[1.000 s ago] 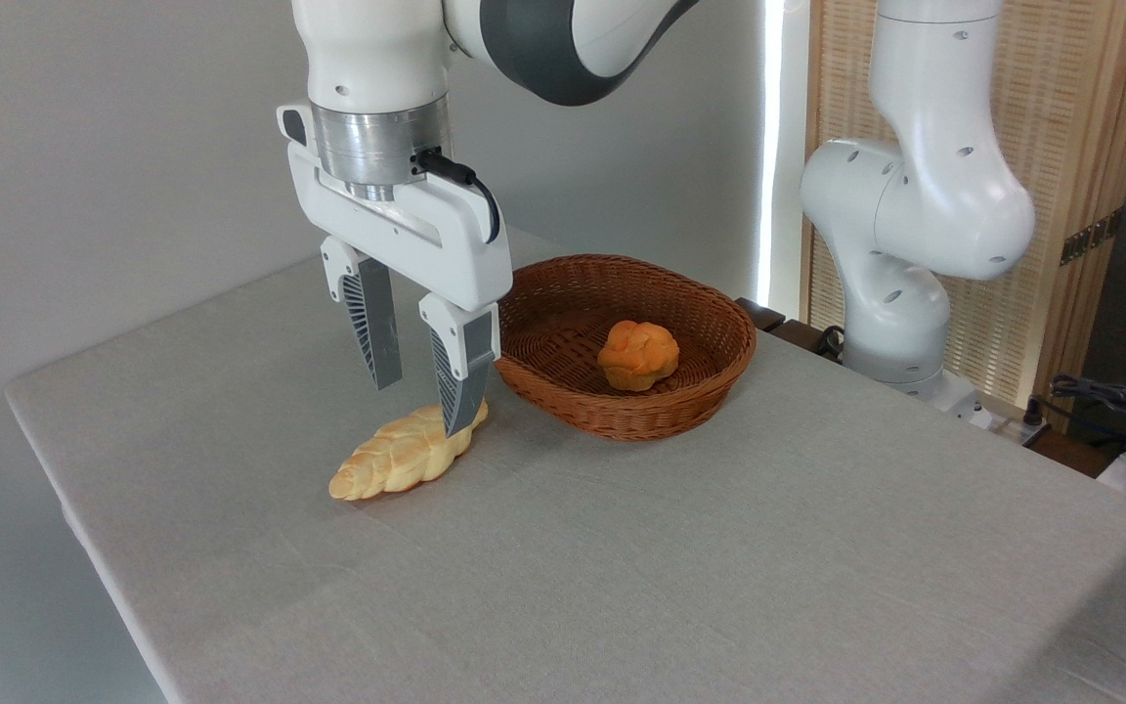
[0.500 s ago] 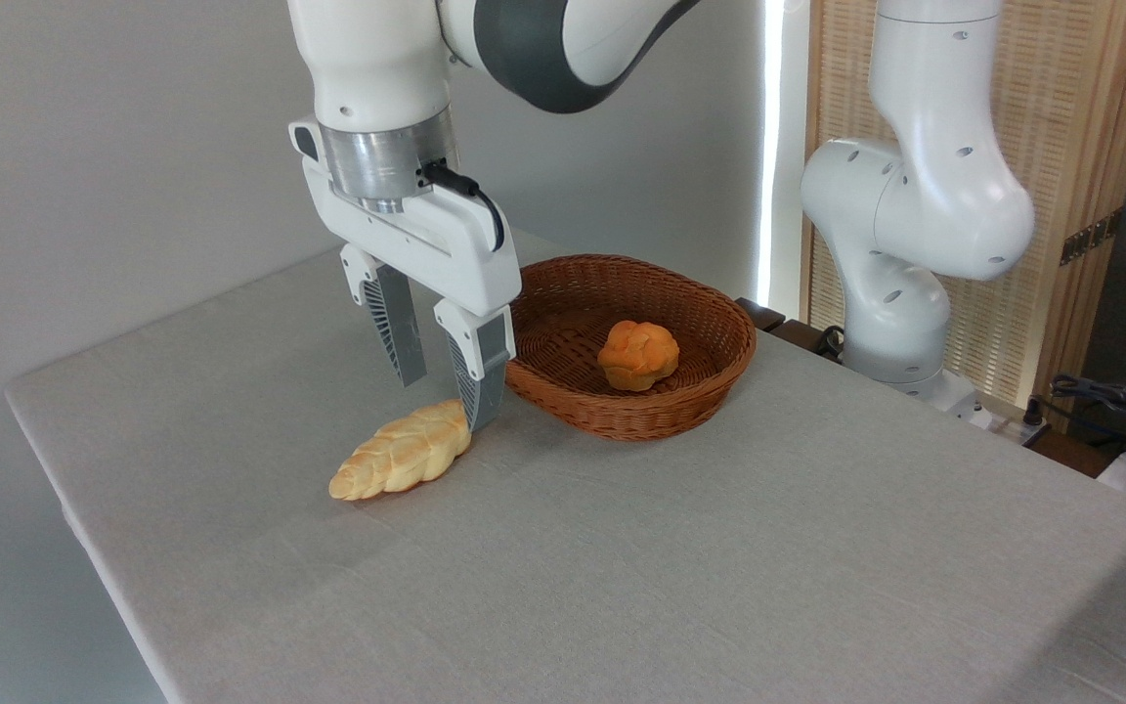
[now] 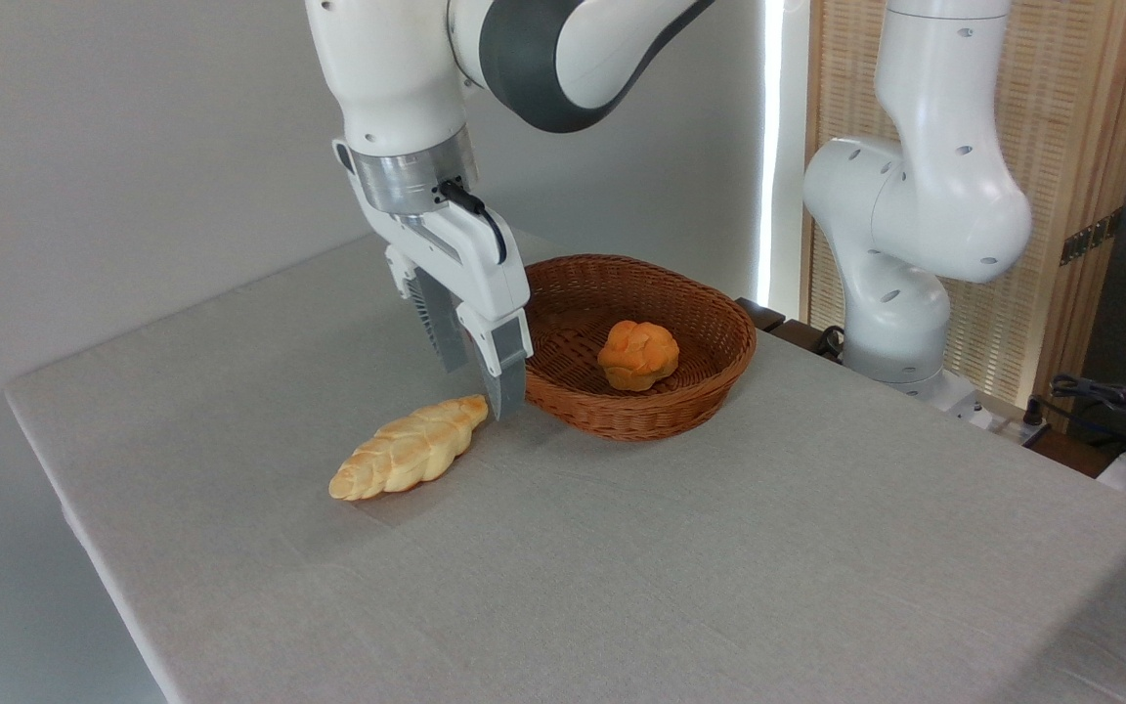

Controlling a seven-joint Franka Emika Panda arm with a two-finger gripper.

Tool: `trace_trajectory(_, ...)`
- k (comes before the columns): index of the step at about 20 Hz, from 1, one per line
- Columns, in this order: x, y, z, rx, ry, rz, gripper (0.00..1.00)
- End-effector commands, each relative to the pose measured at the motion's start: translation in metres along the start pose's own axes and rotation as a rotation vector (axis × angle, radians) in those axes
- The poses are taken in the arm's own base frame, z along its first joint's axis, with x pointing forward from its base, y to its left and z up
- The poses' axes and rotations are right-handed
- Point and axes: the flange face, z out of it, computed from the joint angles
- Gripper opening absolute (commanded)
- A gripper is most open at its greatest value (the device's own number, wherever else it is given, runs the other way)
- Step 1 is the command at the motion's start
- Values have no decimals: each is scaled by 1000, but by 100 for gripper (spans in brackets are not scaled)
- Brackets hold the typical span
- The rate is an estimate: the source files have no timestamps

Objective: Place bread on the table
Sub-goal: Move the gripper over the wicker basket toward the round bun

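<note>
Gripper (image 3: 481, 381) jaws parted, nothing between them, holding nothing. From this angle the two fingers nearly overlap, so the gap reads narrow; the jaws are in truth fully open. Fingers point down and slightly toward the camera, tips hanging just outside the left rim of the wicker basket (image 3: 710, 376), above the table (image 3: 719, 548). Whether the front fingertip touches the cloth can't be told.

Bread (image 3: 637, 355) sits inside the basket, near its middle, on the woven floor, well apart from the gripper. It's roughly round, so no clear long axis; the lumpy cracked top faces up.

Braided loaf (image 3: 411, 459) lies flat on the table left of the basket, just beside it. Its long axis runs diagonally: the near end points to the lower left, the far end toward the basket, close under the gripper tips. No visible contact between loaf and fingers.
</note>
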Motion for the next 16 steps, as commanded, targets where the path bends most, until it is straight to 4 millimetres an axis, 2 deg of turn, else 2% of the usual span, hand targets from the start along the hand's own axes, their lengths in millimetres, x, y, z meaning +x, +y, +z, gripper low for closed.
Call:
trace_trajectory(1, -15, 35, 11, -25, -22, 79, 100)
trace_trajectory(6, -14, 73, 37, -60, -79, 182, 100)
trace_trajectory(10, -17, 92, 36, -92, -124, 217, 100)
trace_trajectory(14, -27, 99, 26, -103, -139, 217, 100)
trace_trajectory(16, -35, 103, 34, -131, -178, 217, 100)
